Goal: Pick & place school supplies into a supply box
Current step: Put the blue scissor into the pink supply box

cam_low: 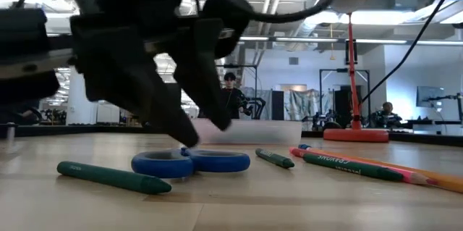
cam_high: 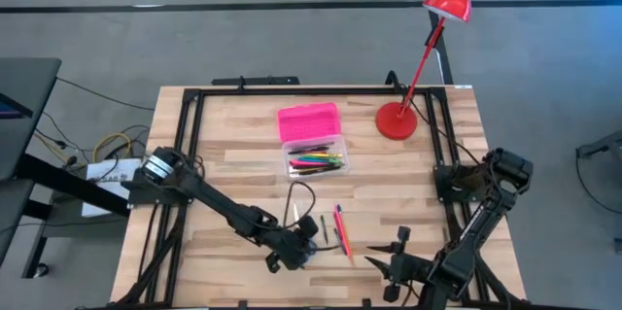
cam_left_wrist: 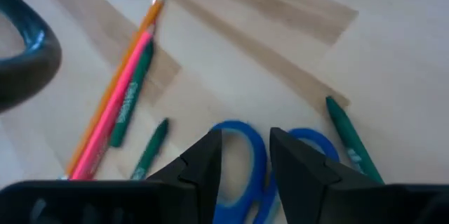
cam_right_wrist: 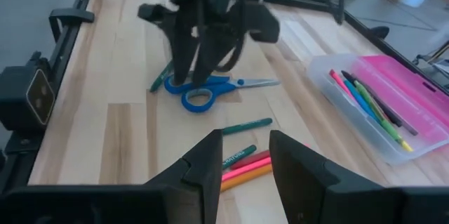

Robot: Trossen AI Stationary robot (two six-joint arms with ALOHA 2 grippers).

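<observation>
Blue-handled scissors (cam_right_wrist: 203, 87) lie flat on the table, near its near edge. My left gripper (cam_left_wrist: 245, 134) comes down from above, open, with its fingers astride one blue handle loop (cam_left_wrist: 242, 147). Pink and orange pencils (cam_high: 340, 230) and short green crayons (cam_left_wrist: 151, 147) lie flat beside the scissors. The supply box (cam_high: 316, 161) sits farther back; its clear base holds several pens and its pink lid (cam_high: 309, 119) is swung open behind it. My right gripper (cam_right_wrist: 245, 136) hovers open at the near right, pointing toward the pencils. My left gripper stands over the scissors' handle end from above, pointing down, one finger (cam_low: 189, 143) low beside the blue loops (cam_low: 192, 162). Whether a finger touches the handle, I cannot tell. The scissors lie flat on the table.
A red desk lamp stands with its round base (cam_high: 396, 120) right of the box, its arm leaning up and to the right. A green crayon (cam_low: 108, 177) lies nearer than the scissors. A black frame (cam_high: 292, 89) runs round the tabletop. People sit in the room beyond.
</observation>
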